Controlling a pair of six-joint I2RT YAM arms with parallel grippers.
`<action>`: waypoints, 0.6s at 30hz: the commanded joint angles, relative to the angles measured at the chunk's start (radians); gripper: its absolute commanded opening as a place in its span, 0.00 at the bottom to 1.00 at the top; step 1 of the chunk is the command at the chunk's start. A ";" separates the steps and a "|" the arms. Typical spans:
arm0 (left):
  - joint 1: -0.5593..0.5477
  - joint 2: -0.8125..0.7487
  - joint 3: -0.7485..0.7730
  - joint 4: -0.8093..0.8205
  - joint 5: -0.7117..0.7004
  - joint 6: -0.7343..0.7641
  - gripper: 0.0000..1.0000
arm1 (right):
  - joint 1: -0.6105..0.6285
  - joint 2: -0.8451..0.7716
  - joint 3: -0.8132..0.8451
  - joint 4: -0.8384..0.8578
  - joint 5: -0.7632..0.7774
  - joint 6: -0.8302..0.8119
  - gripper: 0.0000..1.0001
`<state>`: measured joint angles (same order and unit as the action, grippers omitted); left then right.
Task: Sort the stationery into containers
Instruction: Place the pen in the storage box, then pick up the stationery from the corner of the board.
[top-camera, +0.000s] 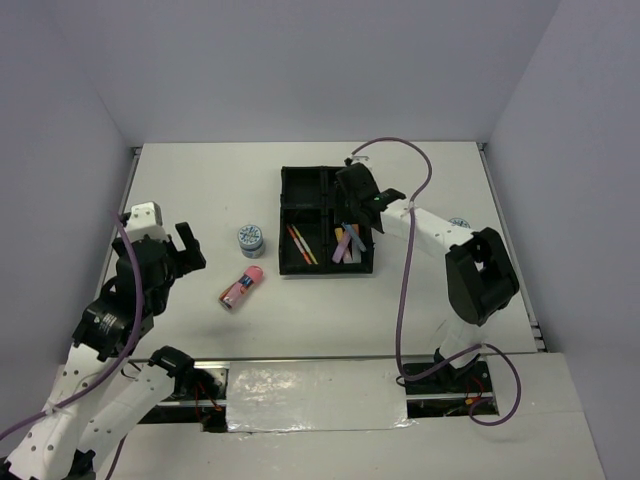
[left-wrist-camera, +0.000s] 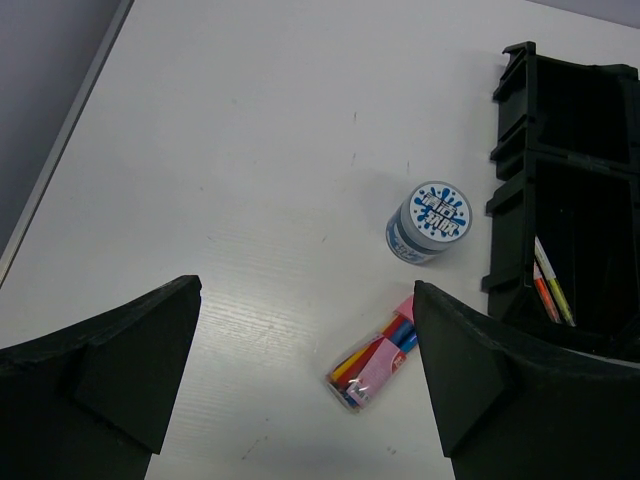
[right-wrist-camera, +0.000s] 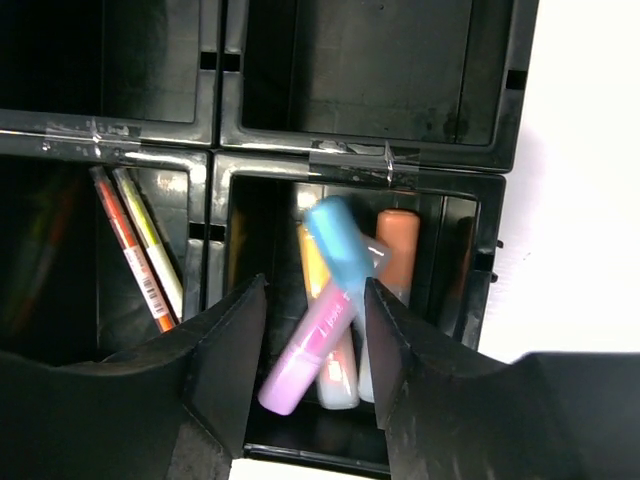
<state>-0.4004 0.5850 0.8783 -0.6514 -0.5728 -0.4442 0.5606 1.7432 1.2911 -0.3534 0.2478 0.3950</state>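
The black tray (top-camera: 281, 222) has four compartments. My right gripper (top-camera: 361, 206) hangs over its near right compartment, jaws open. A blue marker (right-wrist-camera: 343, 256), blurred, lies loose between the fingers (right-wrist-camera: 315, 330) on top of purple (right-wrist-camera: 300, 368), yellow (right-wrist-camera: 312, 262) and orange markers (right-wrist-camera: 398, 252). Thin orange and yellow pens (right-wrist-camera: 138, 262) lie in the near left compartment (top-camera: 302, 245). A blue-white jar and a pink tube (top-camera: 241, 288) lie on the table left of the tray. My left gripper (top-camera: 186, 250) is wide open above the table, the tube (left-wrist-camera: 375, 365) and jar (left-wrist-camera: 430, 222) ahead of it.
The tray's two far compartments (right-wrist-camera: 350, 70) look empty. A second round blue-white item (top-camera: 460, 224) shows partly behind my right arm. The left wall's edge (left-wrist-camera: 60, 150) runs close beside my left gripper. The tray's near corner (left-wrist-camera: 505, 230) stands right of the jar.
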 joint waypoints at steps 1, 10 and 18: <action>0.005 -0.014 -0.004 0.044 0.019 0.022 0.99 | 0.005 -0.033 0.036 0.042 -0.007 -0.010 0.52; 0.005 -0.027 -0.007 0.048 0.033 0.025 0.99 | -0.122 -0.243 -0.065 -0.038 0.024 -0.031 0.81; 0.003 -0.024 -0.004 0.045 0.039 0.024 0.99 | -0.431 -0.310 -0.087 -0.225 0.198 0.025 1.00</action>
<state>-0.4004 0.5667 0.8768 -0.6495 -0.5411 -0.4431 0.1787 1.4498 1.2243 -0.4690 0.3538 0.3939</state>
